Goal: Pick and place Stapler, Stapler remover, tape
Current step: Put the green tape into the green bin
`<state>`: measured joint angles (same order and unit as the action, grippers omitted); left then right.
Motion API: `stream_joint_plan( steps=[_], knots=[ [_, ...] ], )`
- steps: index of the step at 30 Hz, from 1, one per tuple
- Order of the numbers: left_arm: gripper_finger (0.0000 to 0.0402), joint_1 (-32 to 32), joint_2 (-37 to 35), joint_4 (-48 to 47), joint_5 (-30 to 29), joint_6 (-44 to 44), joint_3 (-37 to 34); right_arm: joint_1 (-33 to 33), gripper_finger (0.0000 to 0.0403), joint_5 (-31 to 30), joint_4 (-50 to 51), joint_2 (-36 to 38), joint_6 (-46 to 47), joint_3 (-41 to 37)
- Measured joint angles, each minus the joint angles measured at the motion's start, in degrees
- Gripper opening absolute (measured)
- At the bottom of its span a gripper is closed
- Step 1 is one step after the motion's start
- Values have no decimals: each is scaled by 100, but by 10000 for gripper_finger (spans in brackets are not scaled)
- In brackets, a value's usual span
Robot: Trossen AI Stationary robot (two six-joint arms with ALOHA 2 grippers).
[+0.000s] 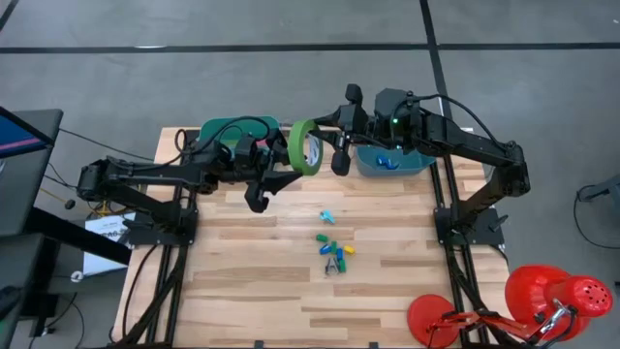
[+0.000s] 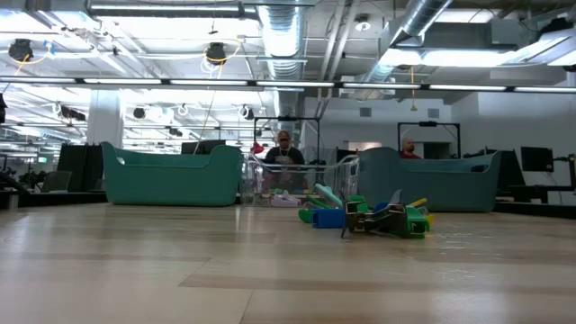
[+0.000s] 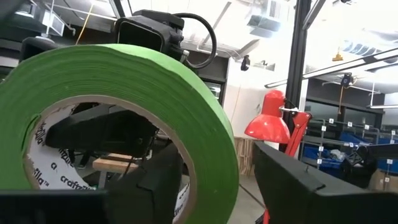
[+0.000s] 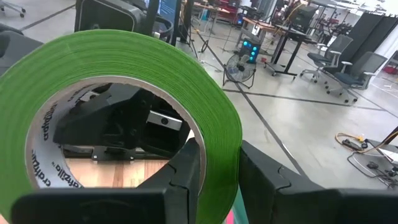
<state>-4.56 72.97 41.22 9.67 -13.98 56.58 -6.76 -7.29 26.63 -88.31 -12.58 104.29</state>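
Note:
A green tape roll (image 1: 305, 147) stands on edge in the air between both grippers, above the table's far middle. My right gripper (image 1: 327, 145) comes from the right and is shut on it. My left gripper (image 1: 274, 186) comes from the left and is open. In the left wrist view one finger (image 3: 155, 186) is inside the roll's hole and the other (image 3: 305, 186) stands well clear outside. The other tape rolls are out of view. Small coloured pieces (image 1: 331, 248) lie on the table's middle and also show in the low view (image 2: 373, 219). My right gripper (image 4: 227, 186) pinches the tape roll's wall (image 4: 221, 162), one finger (image 4: 180, 180) inside the hole and one (image 4: 277, 186) outside. It comes level from the table's right. The roll is upright on edge and lifted clear. My left gripper's inner finger may touch the roll; I cannot tell.
A green bin (image 1: 232, 131) sits at the far left and a blue bin (image 1: 392, 160) at the far right, under the right arm. A red lamp (image 1: 542, 296) stands off the near right corner. Bare wood lies around the small pieces.

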Motion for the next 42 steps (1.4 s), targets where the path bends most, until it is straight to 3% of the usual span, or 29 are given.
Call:
stream_joint_plan(
  steps=[15, 28, 36, 42],
  knots=[
    [103, 0, 0, -27, 0, -2, -11, 0, 78, 9, 79, 0, 0, 0],
    [97, 0, 0, -21, 2, 0, -11, 0, 80, 11, 85, 2, 0, 0],
    [94, 0, 0, -19, 5, 25, -11, 0, 107, 5, 77, 4, 4, 0],
    [94, -2, -11, 1, -2, 44, -11, -4, 158, -6, 56, 7, 41, 0]
  ],
)
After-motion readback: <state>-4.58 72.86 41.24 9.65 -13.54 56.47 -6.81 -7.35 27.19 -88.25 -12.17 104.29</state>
